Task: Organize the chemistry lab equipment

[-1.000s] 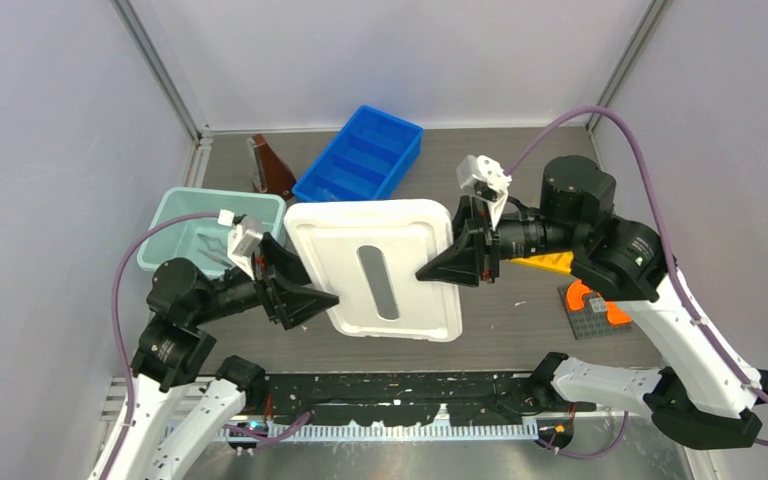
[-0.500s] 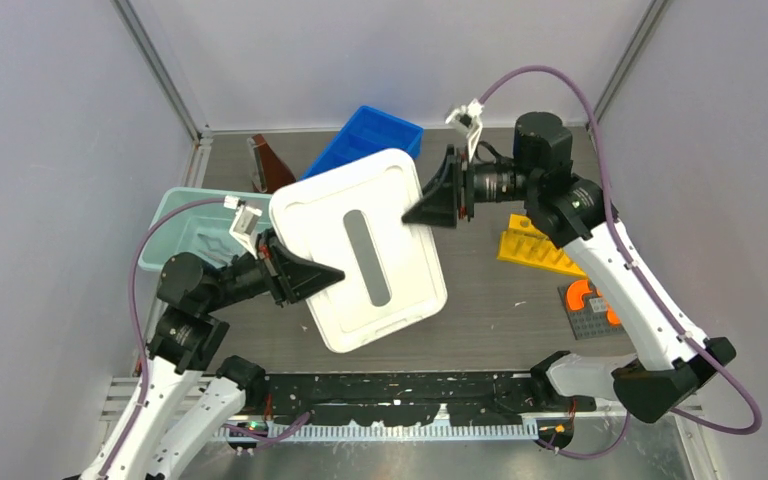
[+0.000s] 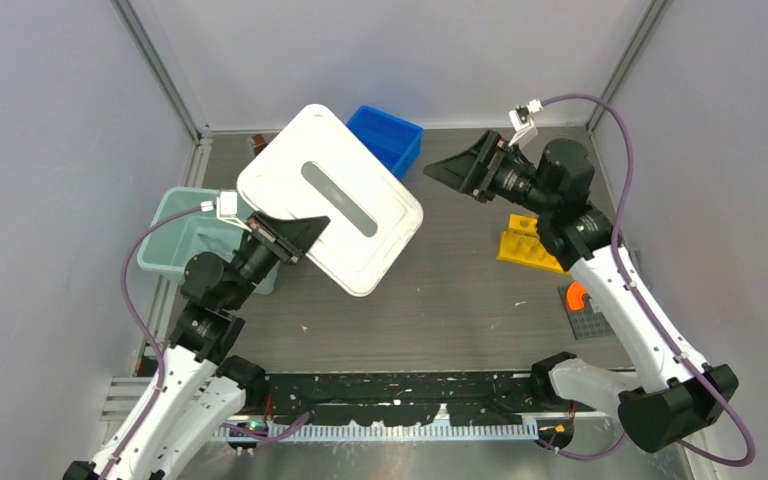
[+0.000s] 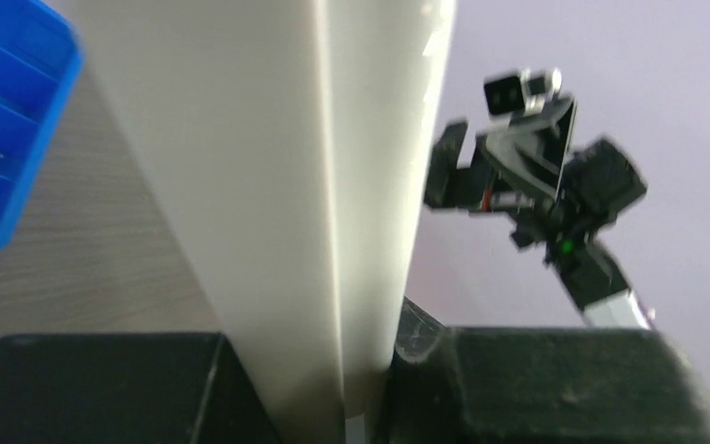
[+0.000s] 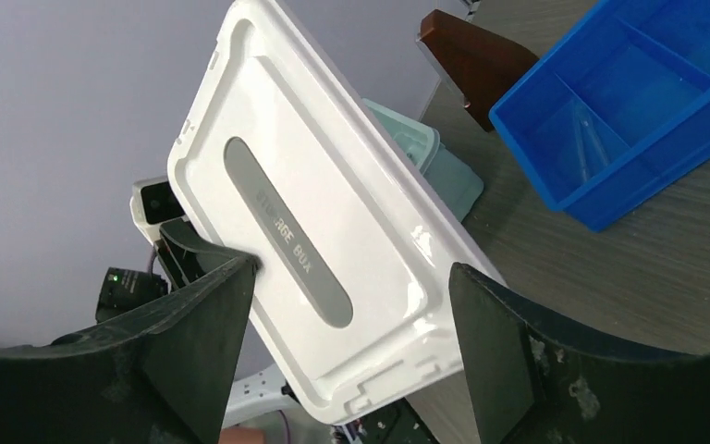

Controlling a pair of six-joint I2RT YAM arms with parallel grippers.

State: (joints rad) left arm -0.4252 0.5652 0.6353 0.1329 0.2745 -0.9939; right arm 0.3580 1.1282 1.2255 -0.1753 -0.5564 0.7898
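Observation:
The white lid (image 3: pixel 345 190), with a grey strip along its middle, hangs tilted in the air over the back left of the table. My left gripper (image 3: pixel 312 228) is shut on its near left edge. In the left wrist view the lid's rim (image 4: pixel 333 203) stands clamped between both jaws of that gripper (image 4: pixel 356 393). My right gripper (image 3: pixel 438 170) is open, to the right of the lid and apart from it. In the right wrist view the lid (image 5: pixel 333 231) shows beyond the wide-spread right gripper (image 5: pixel 351 270). A yellow holed rack (image 3: pixel 532 247) lies on the table at the right.
A blue divided bin (image 3: pixel 392 135) sits at the back, partly hidden by the lid. A teal tub (image 3: pixel 175 238) stands at the left, under my left arm. A brown object (image 3: pixel 258 144) lies by the back left corner. An orange and grey piece (image 3: pixel 586 304) lies at the right.
My right gripper has opened, let go of the lid and drawn back to the right. The left gripper has closed on the lid and swung it towards the back left.

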